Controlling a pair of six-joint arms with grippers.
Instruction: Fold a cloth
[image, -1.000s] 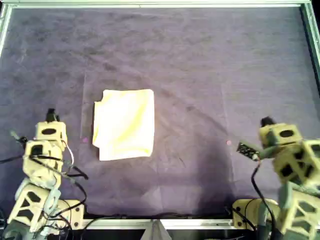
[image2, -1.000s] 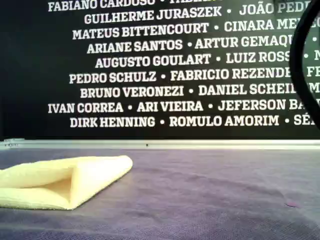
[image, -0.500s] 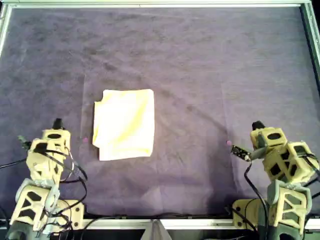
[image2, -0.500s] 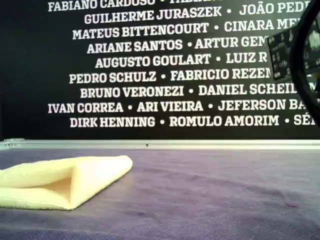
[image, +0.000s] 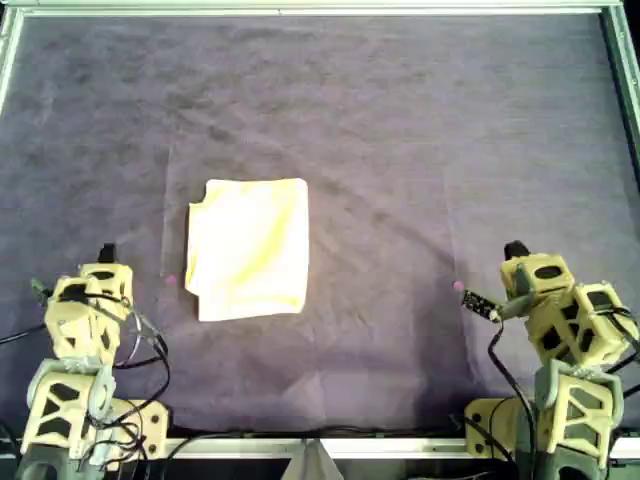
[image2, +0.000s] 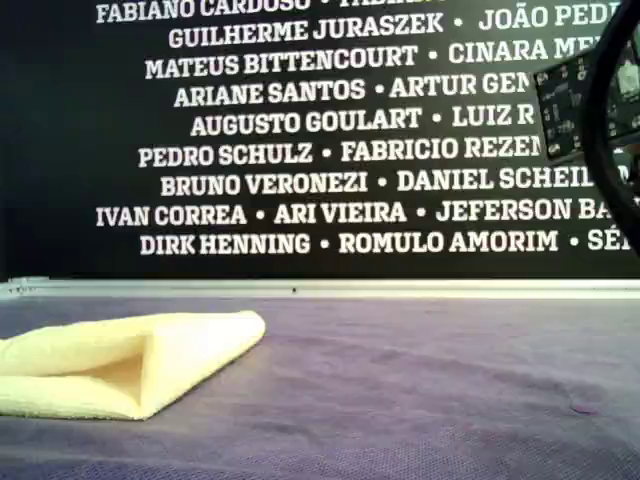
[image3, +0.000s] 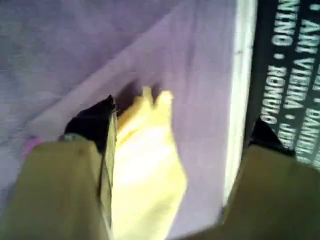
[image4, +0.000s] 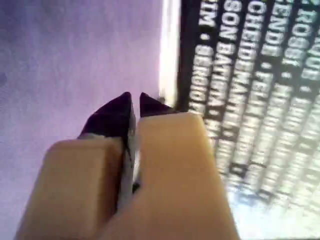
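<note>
Overhead first: the cloth (image: 248, 249) lies folded into a rough rectangle on the purple bench (image: 400, 120), toward that view's left of centre, with one corner rumpled. Your first end effector (image: 106, 253) sits low on the overhead view's left, near the cloth's lower corner but apart from it. Your second end effector (image: 515, 249) sits low on the overhead view's right, well apart from the cloth. You cannot read how far either one is open from up here (the dark tips are too small).

Exterior view: the cloth (image2: 130, 362) rests flat on the bench (image2: 420, 380) at the exterior view's left, its layers gaping slightly at the near edge. Behind it stands a black banner (image2: 300, 130) printed with white names. A small circuit board (image2: 562, 110) shows at the upper right beside a dark cable loop; no end effector tips appear.

First wrist view: the first end effector (image3: 185, 120) has its fingers spread wide and grips nothing. The cloth (image3: 145, 165) shows on the bench in the gap between them, blurred.

Second wrist view: the second end effector (image4: 134, 102) has its two dark tips pressed nearly together with nothing between them. Only bare bench and the banner lie beyond.
</note>
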